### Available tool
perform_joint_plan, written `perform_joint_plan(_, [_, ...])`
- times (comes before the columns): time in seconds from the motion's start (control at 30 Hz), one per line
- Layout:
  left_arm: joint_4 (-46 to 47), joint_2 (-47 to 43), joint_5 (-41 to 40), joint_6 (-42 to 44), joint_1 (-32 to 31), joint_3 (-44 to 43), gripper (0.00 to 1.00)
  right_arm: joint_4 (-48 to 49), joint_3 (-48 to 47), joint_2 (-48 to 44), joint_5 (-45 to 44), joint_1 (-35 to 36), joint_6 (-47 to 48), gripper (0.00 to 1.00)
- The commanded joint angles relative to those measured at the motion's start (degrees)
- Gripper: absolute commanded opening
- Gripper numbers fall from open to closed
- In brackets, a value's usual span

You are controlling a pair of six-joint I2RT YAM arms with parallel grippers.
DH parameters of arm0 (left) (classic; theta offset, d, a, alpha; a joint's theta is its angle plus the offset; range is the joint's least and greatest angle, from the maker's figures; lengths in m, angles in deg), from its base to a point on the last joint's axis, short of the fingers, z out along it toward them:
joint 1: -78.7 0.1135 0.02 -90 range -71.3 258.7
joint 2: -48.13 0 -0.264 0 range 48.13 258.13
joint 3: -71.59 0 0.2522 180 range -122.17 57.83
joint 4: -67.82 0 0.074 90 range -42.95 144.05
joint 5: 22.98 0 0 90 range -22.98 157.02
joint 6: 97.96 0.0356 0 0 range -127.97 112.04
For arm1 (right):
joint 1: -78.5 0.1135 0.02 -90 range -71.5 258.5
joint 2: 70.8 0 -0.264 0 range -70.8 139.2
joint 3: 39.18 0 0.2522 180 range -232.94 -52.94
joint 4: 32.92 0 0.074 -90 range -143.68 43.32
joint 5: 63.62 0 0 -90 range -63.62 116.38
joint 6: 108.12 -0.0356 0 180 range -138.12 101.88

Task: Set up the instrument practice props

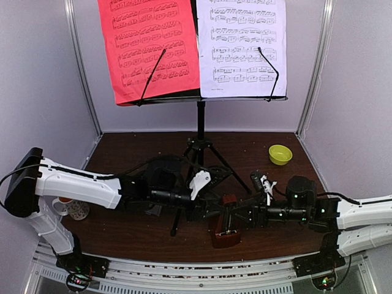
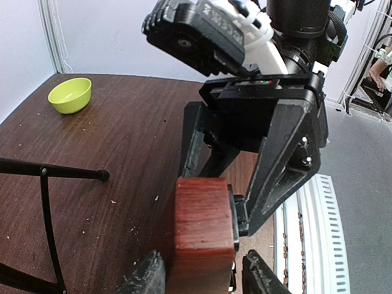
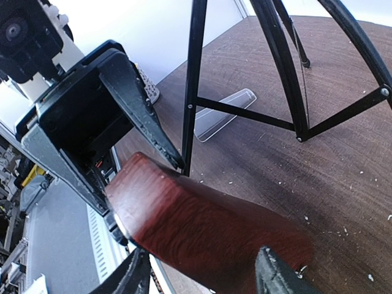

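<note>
The black music stand rises on tripod legs at the back middle. A red sheet and a white sheet of music rest on its desk. The brown metronome is near the table's front edge, between both grippers. My left gripper reaches it from the left. In the left wrist view its fingertips flank the metronome. My right gripper meets it from the right, and its fingers are closing on the block's sides. In the right wrist view the metronome fills the jaws, tilted and blurred.
A yellow-green bowl sits at the back right. A patterned mug stands by the left arm's base. The stand's tripod legs spread just behind the grippers, with a clear plastic piece lying beyond them. The table's front edge is close.
</note>
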Motion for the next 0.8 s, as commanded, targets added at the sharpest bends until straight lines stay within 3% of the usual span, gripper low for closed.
perform_joint_plan(0.0, [1.7, 0.26, 0.25, 0.71, 0.3, -0.85, 0.45, -0.41, -0.28, -1.75, -2.7, 0.01, 0.24, 0.55])
perform_joint_plan(0.5, [0.73, 0.28, -0.77, 0.62, 0.3, -1.08, 0.44, -2.63, 2.16, -5.92, -3.16, 0.01, 0.11, 0.53])
perform_joint_plan(0.77, [0.5, 0.28, -1.4, 0.64, 0.3, -1.15, 0.44, -1.62, 2.82, -6.47, -1.31, 0.23, -0.86, 0.81])
